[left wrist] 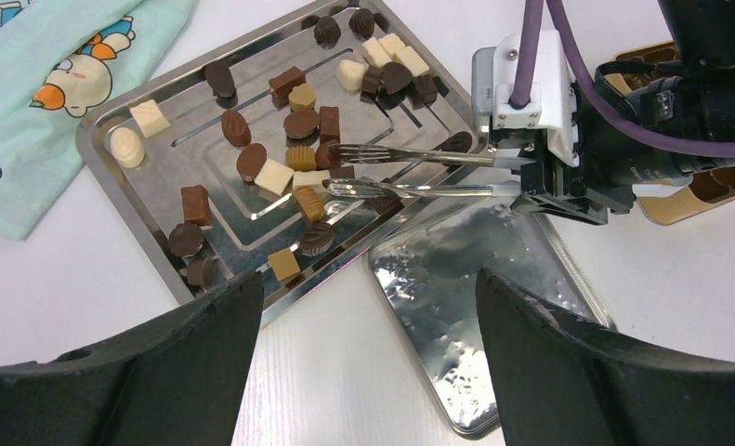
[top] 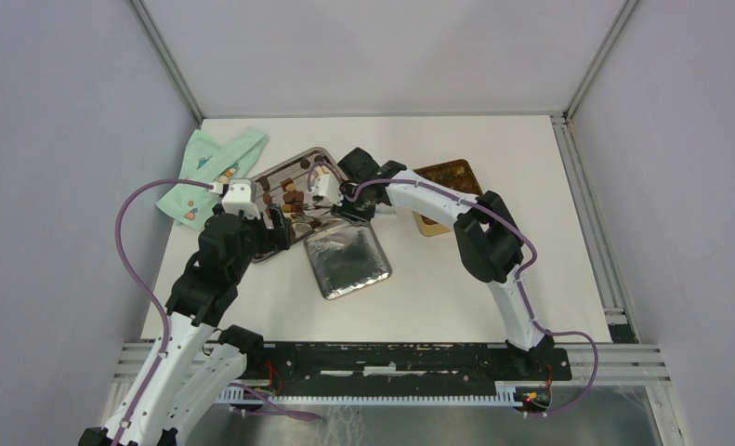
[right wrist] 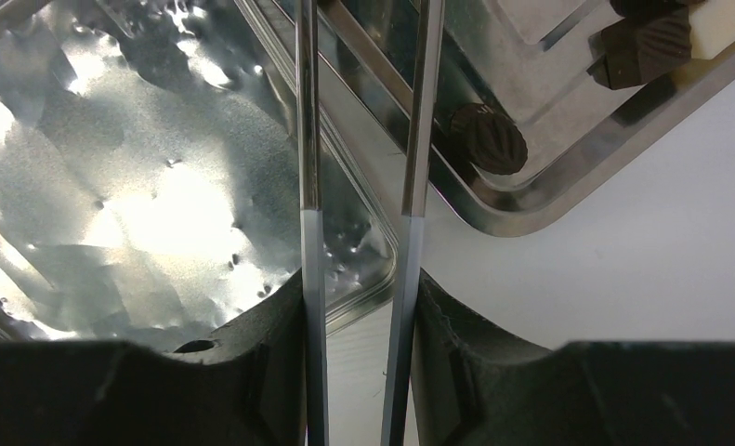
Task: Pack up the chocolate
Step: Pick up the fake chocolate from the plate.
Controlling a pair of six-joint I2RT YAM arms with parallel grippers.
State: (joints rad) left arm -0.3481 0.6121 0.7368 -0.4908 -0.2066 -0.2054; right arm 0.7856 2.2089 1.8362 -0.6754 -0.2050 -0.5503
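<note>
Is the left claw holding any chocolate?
No, the left claw is wide open with nothing between its fingers, and the chocolates lie loose on the metal tray.

left tool [left wrist: 363, 288] — jaws wide apart, empty | right tool [right wrist: 356, 316] — clamped on tongs [left wrist: 419, 190]
</note>
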